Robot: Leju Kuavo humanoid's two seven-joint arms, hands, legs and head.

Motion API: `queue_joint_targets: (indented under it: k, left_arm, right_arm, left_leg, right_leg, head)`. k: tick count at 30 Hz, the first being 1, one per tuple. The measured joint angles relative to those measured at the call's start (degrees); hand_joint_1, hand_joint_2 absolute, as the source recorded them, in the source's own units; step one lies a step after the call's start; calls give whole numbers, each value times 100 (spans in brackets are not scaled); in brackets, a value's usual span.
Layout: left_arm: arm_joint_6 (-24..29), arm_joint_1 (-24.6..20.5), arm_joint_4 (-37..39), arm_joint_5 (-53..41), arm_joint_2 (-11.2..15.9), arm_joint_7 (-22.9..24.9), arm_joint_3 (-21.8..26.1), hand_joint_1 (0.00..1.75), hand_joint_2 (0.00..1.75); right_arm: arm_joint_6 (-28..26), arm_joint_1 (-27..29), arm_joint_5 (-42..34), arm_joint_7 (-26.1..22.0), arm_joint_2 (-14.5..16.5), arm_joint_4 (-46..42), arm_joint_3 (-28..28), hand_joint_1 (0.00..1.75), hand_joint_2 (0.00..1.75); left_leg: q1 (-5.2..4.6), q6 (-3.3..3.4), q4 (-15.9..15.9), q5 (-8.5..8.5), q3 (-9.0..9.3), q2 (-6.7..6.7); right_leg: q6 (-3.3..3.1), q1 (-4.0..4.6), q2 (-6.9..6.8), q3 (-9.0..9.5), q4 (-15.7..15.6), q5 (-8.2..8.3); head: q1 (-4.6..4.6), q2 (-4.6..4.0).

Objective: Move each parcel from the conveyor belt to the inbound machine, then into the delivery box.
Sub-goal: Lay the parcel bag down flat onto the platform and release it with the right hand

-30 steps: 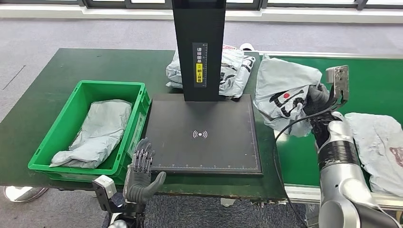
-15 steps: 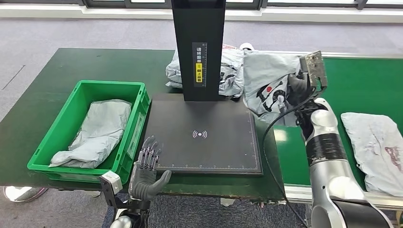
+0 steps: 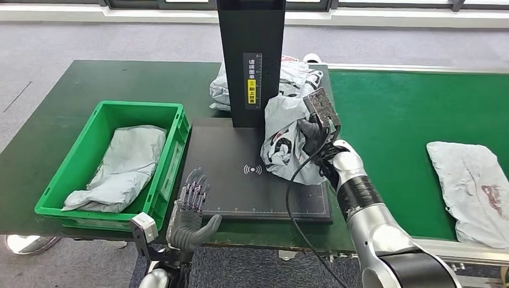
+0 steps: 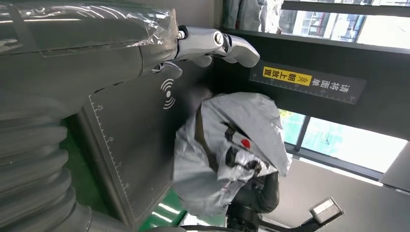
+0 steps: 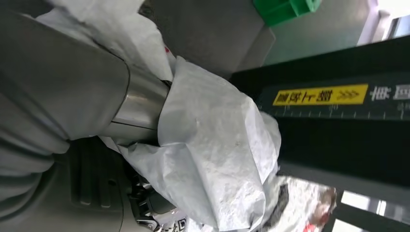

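My right hand (image 3: 312, 135) grips a crumpled grey parcel (image 3: 282, 141) with black and red print, held over the right side of the black inbound machine plate (image 3: 240, 192). The same parcel (image 4: 232, 150) hangs above the plate in the left wrist view, and it wraps around my right hand (image 5: 130, 111) in the right wrist view. My left hand (image 3: 189, 213) stays open at the plate's front left corner, holding nothing. A green delivery box (image 3: 84, 162) on the left contains one grey parcel (image 3: 123, 165). Another grey parcel (image 3: 471, 186) lies on the green conveyor belt (image 3: 396, 120).
The machine's black post (image 3: 251, 60) with a yellow label rises behind the plate. More bagged parcels (image 3: 294, 78) are piled behind the post. The dark green table (image 3: 66, 102) carries the box and machine.
My right hand has carried the parcel leftward from over the conveyor belt to above the plate's right side. My left hand has risen slightly at the front edge.
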Motion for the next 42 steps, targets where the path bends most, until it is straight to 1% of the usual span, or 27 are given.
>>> queue_joint_targets:
  k: [3, 4, 7, 8, 9, 12, 16, 19, 21, 28, 31, 33, 37, 40, 42]
  left_arm:
    - [-1, -7, -6, 0, 5, 13, -3, 0, 175]
    - [-2, -12, -14, 0, 8, 16, -4, 0, 175]
    - [-2, -45, -41, 0, 15, 19, -9, 0, 175]
    - [-2, -59, -45, 0, 19, 19, -10, 0, 175]
    - [3, -70, -46, 0, 26, 18, -11, 0, 175]
    - [34, -94, -42, 3, 58, 11, -14, 0, 175]
    - [51, -185, 25, 33, 92, -43, -31, 0, 175]
    - [52, -299, 141, 59, 96, -89, -37, 0, 175]
    - [52, -372, 217, 60, 96, -112, -39, 0, 175]
    - [27, -520, 411, 59, 97, -139, -43, 0, 175]
    - [11, -579, 497, 59, 102, -140, -46, 0, 175]
    - [11, -616, 548, 59, 110, -143, -47, 0, 175]
    - [14, -621, 593, 59, 136, -139, -46, 0, 175]
    - [17, -619, 617, 57, 152, -137, -45, 0, 175]
    - [37, -619, 632, 50, 155, -136, -45, 0, 175]
  right_arm:
    - [94, -13, -46, 1, 109, 136, 70, 175, 175]
    - [129, -11, -55, 25, 174, 189, 98, 155, 175]
    - [159, 6, -58, 89, 432, 393, 245, 27, 175]
    - [133, 10, -57, 89, 516, 467, 309, 3, 175]
    - [78, 13, -50, 77, 599, 537, 378, 0, 175]
    - [-128, 10, -33, 27, 811, 695, 588, 0, 175]
    - [-178, -40, -122, -171, 957, 844, 769, 0, 175]
    - [-213, -101, -233, -504, 1028, 896, 907, 0, 175]
    - [-216, -141, -327, -645, 1059, 904, 1009, 0, 175]
    - [-98, -232, -349, -669, 1104, 916, 1235, 0, 175]
    - [-49, -291, -206, -556, 1102, 923, 1363, 0, 175]
    - [-160, -365, 14, -389, 1090, 928, 1485, 0, 175]
    - [-641, -544, 954, 35, 971, 926, 1904, 0, 175]
    - [-808, -640, 1342, 224, 874, 918, 2172, 0, 175]
    - [-897, -715, 1793, 542, 820, 916, 2377, 0, 175]
  left_leg:
    - [0, 0, -1, 0, -2, 4]
    - [0, -1, -1, 0, -2, 9]
    - [0, -2, -1, -1, 0, 17]
    - [0, -2, -1, 0, 0, 16]
    - [1, -3, -1, 0, -1, 14]
    - [6, -4, -1, 1, -1, 14]
    - [11, -4, -1, 1, -2, 12]
    - [10, -5, 0, 2, -1, 13]
    - [10, -6, 1, 3, -1, 13]
    - [10, -7, 1, 4, -1, 13]
    - [10, -7, 1, 4, -1, 14]
    - [10, -7, 1, 4, -1, 14]
    - [10, -8, 1, 5, -1, 12]
    - [10, -7, 2, 5, -1, 13]
    - [10, -7, 2, 5, 0, 13]
  right_leg:
    - [0, 0, 2, 0, 1, 0]
    - [0, 0, 6, -2, 1, 0]
    - [-1, 2, 15, -6, 1, 0]
    - [-1, 3, 14, -7, 1, 0]
    - [-2, 6, 14, -7, 1, 0]
    - [-3, 11, 13, -7, 1, -1]
    - [-3, 11, 11, -6, 1, 0]
    - [-6, 10, 11, -5, 1, 2]
    - [-7, 10, 11, -5, 1, 4]
    - [-8, 11, 11, -6, 1, 5]
    - [-8, 11, 11, -7, 1, 5]
    - [-8, 11, 11, -7, 1, 5]
    - [-8, 11, 11, -5, 1, 6]
    - [-8, 10, 11, -5, 1, 6]
    - [-8, 10, 11, -5, 1, 7]
  head:
    - [0, 0]
    - [0, 1]
    - [0, 1]
    - [0, 1]
    - [0, 1]
    - [0, 0]
    - [0, 1]
    - [0, 1]
    - [0, 0]
    - [0, 1]
    - [0, 0]
    - [-1, 0]
    - [0, 0]
    - [0, 1]
    - [0, 0]
